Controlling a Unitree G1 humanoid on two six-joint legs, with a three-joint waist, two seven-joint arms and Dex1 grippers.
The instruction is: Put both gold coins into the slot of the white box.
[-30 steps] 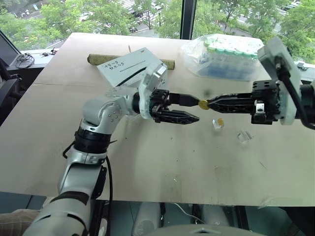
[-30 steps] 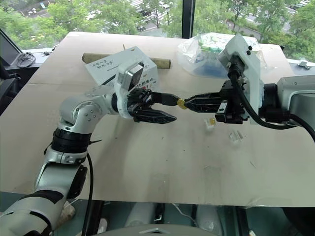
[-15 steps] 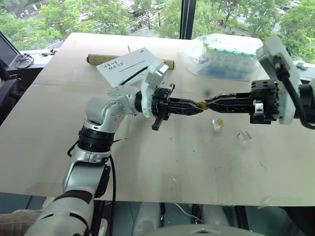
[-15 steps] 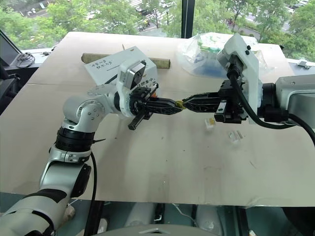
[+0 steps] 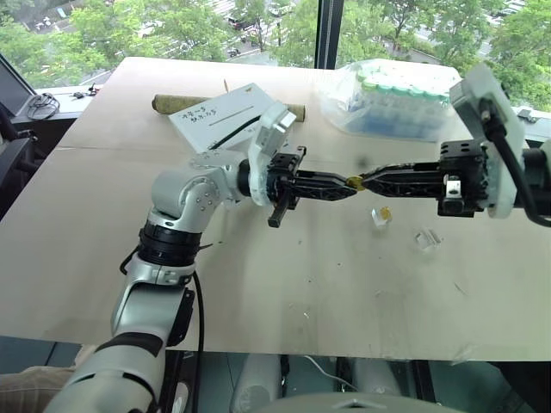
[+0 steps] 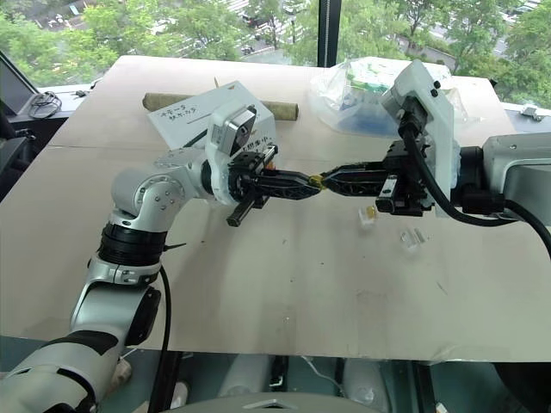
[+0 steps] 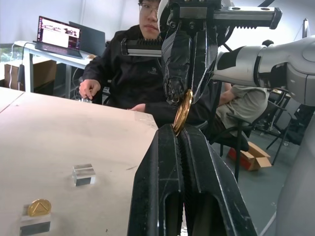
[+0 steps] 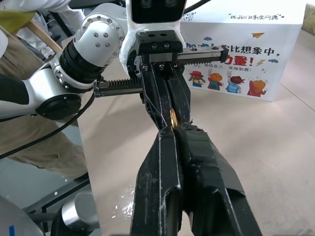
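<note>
Above the middle of the table my two grippers meet tip to tip. One gold coin (image 5: 354, 181) sits edge-on between them, also seen as the coin (image 7: 182, 112). My left gripper (image 5: 348, 191) is shut on it from the left and my right gripper (image 5: 364, 181) is shut on it from the right. The other gold coin (image 5: 386, 212) lies on a small clear block on the table below the right gripper. The white box (image 5: 225, 120) stands at the back left behind the left arm, its dark slot (image 5: 231, 114) facing up.
A clear bag of green-capped tubes (image 5: 392, 99) lies at the back right. A brown roll (image 5: 168, 103) lies behind the box. A second clear block (image 5: 428, 240) sits right of the coin's block. A person (image 7: 129, 73) sits beyond the table.
My left gripper's fingers, spread wide a second ago, have closed onto the coin held in the right gripper. Only the left arm has shifted a little, turning its wrist.
</note>
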